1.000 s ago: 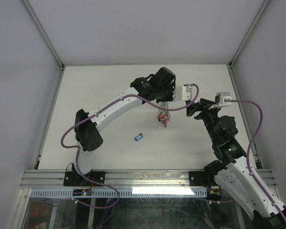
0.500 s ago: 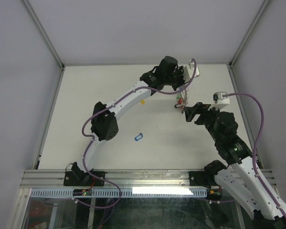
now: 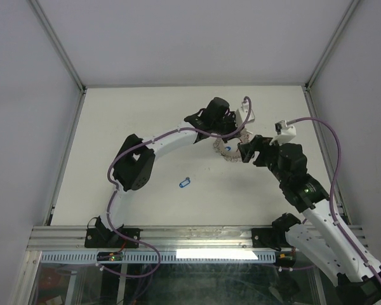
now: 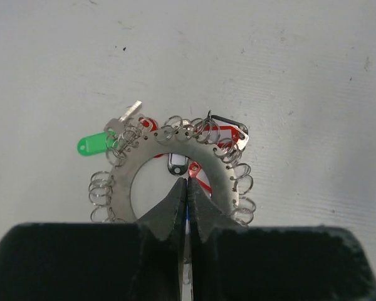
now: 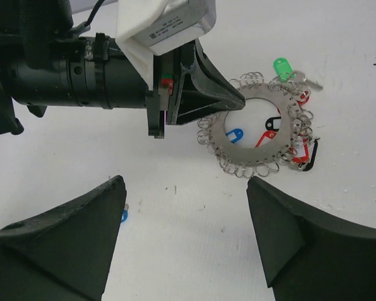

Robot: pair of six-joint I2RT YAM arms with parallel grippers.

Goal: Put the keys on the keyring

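Observation:
The keyring (image 3: 229,150), a flat silver ring fringed with small split rings and red, green and blue tags, lies flat on the table. It also shows in the left wrist view (image 4: 222,172) and the right wrist view (image 5: 250,147). My left gripper (image 4: 186,182) is shut, its tips over the ring's hole, at the ring's edge in the right wrist view (image 5: 242,103). I cannot tell if it pinches any part. My right gripper (image 5: 184,182) is wide open and empty, well above the table. The blue-tagged key (image 3: 184,183) lies apart on the table. The yellow-tagged key is hidden.
The left arm (image 3: 171,136) arches across the middle of the table. Metal frame posts (image 3: 317,127) stand at the table's back corners and a rail (image 3: 178,235) runs along the near edge. A black clip (image 4: 229,122) hangs on the ring's far side.
The left gripper carried the hanging keyring to the right, then lowered it; the ring now lies flat on the table. The right gripper has moved closer to the ring.

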